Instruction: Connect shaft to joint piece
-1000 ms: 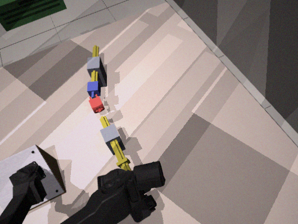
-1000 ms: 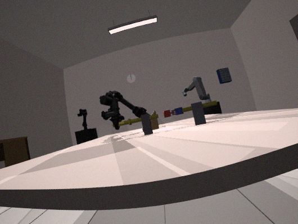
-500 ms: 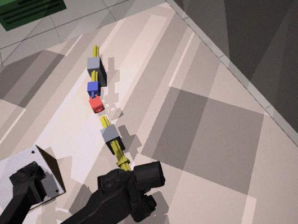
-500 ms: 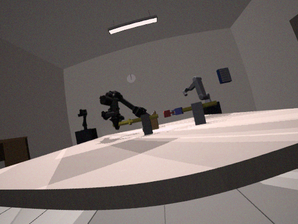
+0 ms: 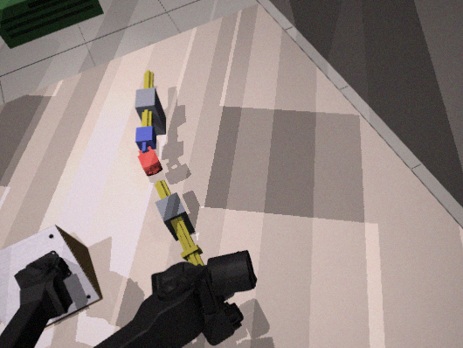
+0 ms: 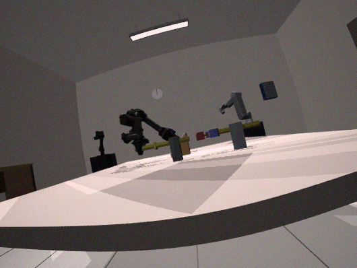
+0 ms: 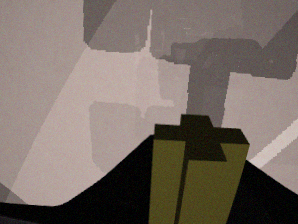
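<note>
The red joint piece [image 5: 149, 163] [image 6: 201, 135] hangs on the blue part [image 5: 145, 135] [image 6: 213, 132] at the end of the fixed shaft [image 5: 147, 118] [image 6: 223, 130], held by its grey block [image 5: 146, 98] [image 6: 238, 135]. Its dark opening faces the tip of the second shaft [image 5: 185, 237] [image 6: 164, 145] [image 7: 205, 185], roughly in line, with a small gap between. That yellow cross-shaped shaft runs through the second block [image 5: 170, 206] [image 6: 176, 149] and has a collar [image 5: 191, 252] [image 6: 155, 145] outside it. My gripper [image 6: 139, 150] [image 7: 181, 146] is shut on the shaft's rear end; my arm hides the fingers in the top view.
A white-topped box [image 5: 26, 258] with a black arm part [image 5: 44, 284] stands left of my arm. The table edge [image 5: 342, 87] runs along the right side, and a green object [image 5: 52, 17] lies beyond the table at the upper left.
</note>
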`<action>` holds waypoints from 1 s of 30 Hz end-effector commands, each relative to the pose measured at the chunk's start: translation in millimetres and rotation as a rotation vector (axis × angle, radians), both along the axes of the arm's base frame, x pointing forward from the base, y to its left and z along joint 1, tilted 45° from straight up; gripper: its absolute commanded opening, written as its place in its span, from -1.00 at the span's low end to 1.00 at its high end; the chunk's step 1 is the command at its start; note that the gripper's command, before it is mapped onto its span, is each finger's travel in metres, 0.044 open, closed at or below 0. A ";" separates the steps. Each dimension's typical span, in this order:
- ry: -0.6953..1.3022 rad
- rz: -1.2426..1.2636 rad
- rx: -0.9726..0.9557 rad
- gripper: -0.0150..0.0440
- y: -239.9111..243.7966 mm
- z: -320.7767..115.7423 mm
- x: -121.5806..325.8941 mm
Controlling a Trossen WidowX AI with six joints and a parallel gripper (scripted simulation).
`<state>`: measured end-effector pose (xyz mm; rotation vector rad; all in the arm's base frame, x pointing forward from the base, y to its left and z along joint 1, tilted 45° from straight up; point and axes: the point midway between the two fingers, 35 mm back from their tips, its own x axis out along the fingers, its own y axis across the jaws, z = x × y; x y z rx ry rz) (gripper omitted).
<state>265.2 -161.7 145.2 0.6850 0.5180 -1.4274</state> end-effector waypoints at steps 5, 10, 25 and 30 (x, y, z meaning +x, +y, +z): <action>0.000 0.000 0.000 -0.26 0.0 0.0 0.0; 0.000 0.000 0.000 -0.26 0.0 0.0 0.0; 0.045 -0.042 0.007 -0.26 -1.7 -0.9 -0.7; 0.068 -0.065 0.009 -0.26 -2.6 -0.1 -0.9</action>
